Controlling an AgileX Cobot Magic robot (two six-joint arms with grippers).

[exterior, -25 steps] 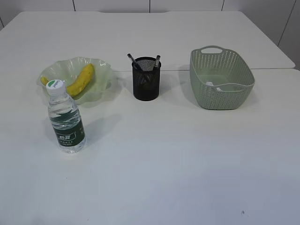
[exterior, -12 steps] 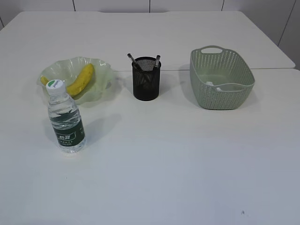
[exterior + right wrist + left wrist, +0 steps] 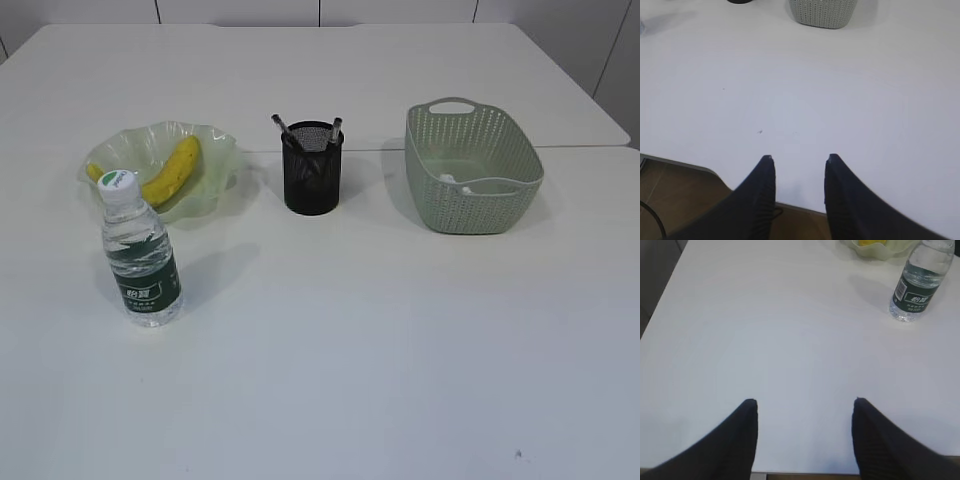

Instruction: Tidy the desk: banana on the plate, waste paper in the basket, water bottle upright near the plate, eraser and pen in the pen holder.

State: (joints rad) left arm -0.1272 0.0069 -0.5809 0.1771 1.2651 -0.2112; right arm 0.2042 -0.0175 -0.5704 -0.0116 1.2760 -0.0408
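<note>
A yellow banana (image 3: 174, 168) lies in the pale-green wavy plate (image 3: 215, 142) at the back left of the desk (image 3: 380, 330). In front of the plate the water bottle (image 3: 139, 252) stands upright, seen also in the left wrist view as the water bottle (image 3: 920, 282). Pens stick out of the black mesh pen holder (image 3: 312, 168); the eraser is hidden. White waste paper (image 3: 468, 185) shows inside the sage-green basket (image 3: 472, 165). My left gripper (image 3: 805, 401) is open over the desk's near edge, empty. My right gripper (image 3: 799, 158) is open and empty too.
The desk's near edge runs under both grippers, with brown floor (image 3: 685, 195) below it. A second white table (image 3: 560, 110) joins at the back right. The basket (image 3: 824, 12) stands far ahead of the right gripper.
</note>
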